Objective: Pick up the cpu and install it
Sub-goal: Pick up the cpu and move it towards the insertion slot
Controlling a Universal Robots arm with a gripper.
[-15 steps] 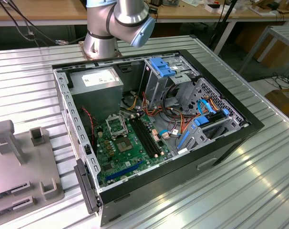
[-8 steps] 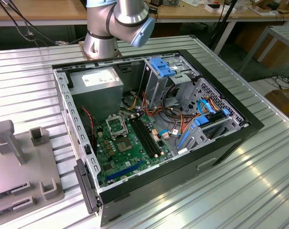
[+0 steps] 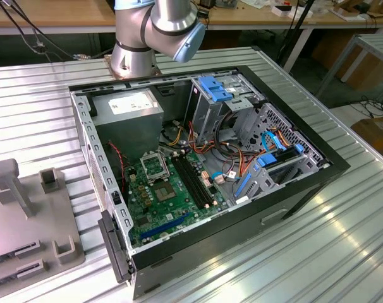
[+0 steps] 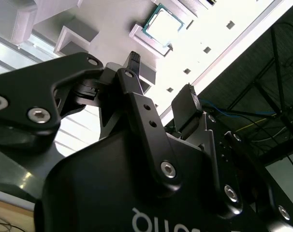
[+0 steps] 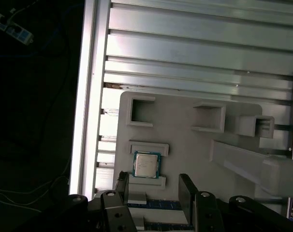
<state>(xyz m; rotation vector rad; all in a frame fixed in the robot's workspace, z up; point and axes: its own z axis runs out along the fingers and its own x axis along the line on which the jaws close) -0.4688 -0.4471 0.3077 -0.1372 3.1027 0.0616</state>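
Hovering above the cpu [image 5: 146,165], tool [image 5: 153,177] half open, empty. It lies flat between two brackets [image 5: 149,147] on the grey jig [image 3: 8,227], exterior view's lower left. I'd centre fingers [image 5: 186,191] on its free edges, descend square.

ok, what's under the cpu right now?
The cpu lies flat on the grey fixture plate, between two raised ledges. Its underside and the patch of plate directly beneath it are covered by the chip itself.
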